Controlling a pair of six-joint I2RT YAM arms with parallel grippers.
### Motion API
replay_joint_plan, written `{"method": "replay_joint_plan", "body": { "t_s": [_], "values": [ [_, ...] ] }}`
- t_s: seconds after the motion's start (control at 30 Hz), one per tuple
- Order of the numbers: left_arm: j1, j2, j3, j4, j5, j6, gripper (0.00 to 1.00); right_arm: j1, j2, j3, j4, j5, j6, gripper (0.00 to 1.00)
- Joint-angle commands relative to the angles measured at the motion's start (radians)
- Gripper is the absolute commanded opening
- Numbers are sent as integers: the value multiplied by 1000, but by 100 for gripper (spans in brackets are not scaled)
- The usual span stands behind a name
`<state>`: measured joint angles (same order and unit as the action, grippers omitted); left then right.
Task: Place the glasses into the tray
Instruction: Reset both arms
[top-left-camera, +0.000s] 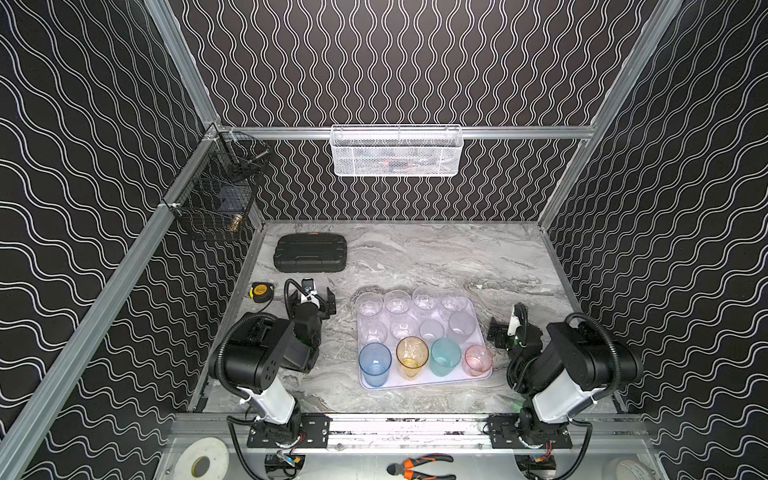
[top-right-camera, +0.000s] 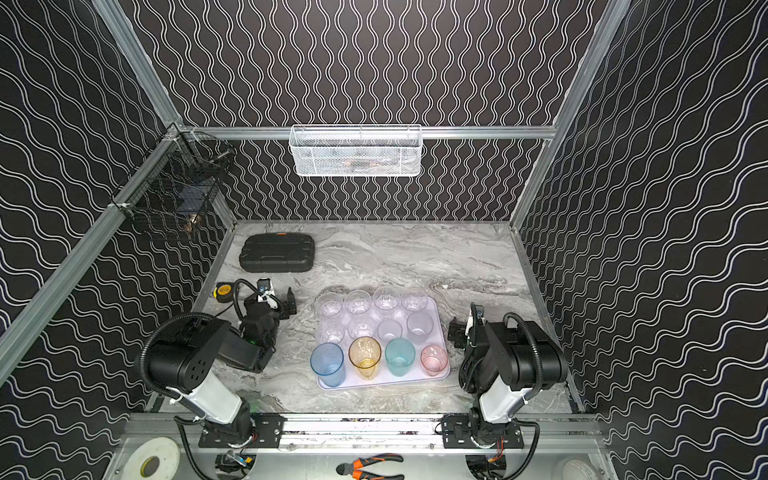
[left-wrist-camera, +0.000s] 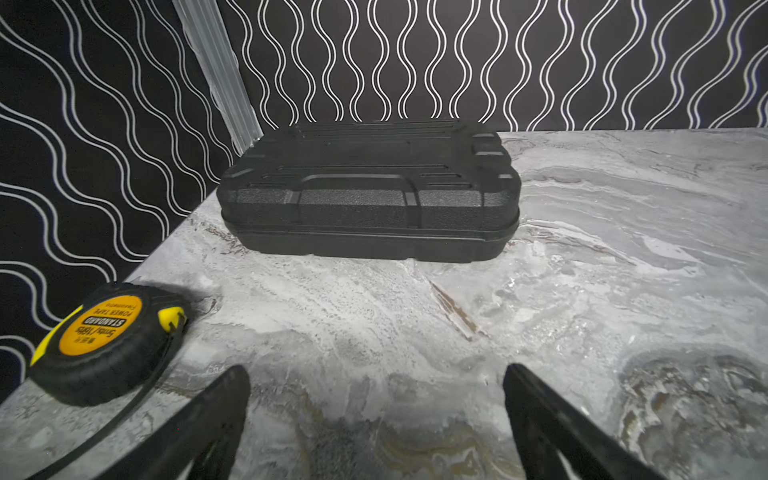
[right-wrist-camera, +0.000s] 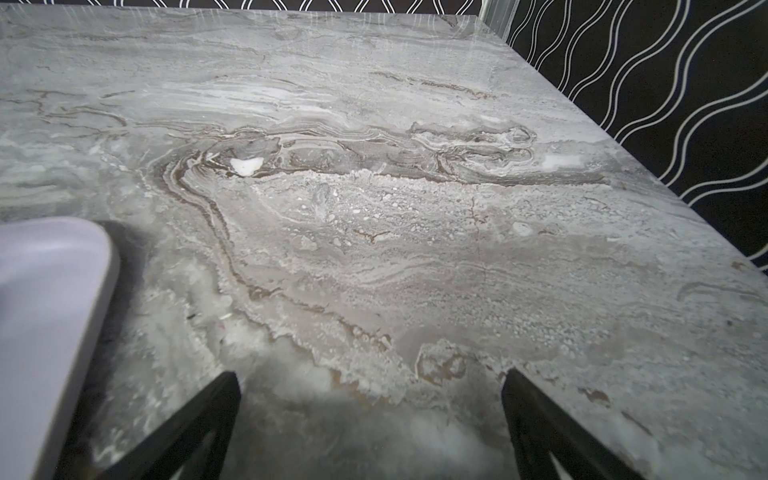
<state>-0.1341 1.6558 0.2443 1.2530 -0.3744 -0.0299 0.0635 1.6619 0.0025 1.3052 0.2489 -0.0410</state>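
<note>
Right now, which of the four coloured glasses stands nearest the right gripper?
The pink glass, at the row's end beside the right gripper; teal, amber and blue stand farther off.

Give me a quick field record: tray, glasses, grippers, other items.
tray: lilac, flat on the marble table
glasses: twelve, all upright in the tray, three rows of four
front row: blue glass, amber glass, teal glass, pink glass
left gripper: open, empty, near tape measure
right gripper: open, empty, beside the tray's edge
other: black case at far left
</note>
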Motion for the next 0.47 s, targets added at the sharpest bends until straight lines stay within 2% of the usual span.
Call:
{"method": "replay_joint_plan", "body": {
  "t_s": [0.0,0.13,0.2,0.43],
  "values": [
    [-4,2,0,53,-15,10,99,0,-2,-27,48,-8,-9,99],
    [-5,2,0,49,-16,11,99,-1,-4,-26,41,-8,-8,99],
    [-34,17,-7,82,-12,52,99,-1,5,-30,69,-7,-13,99],
    [-30,8,-21,102,-11,45,99,1,0,-18,42,-10,-17,99]
  ]
}}
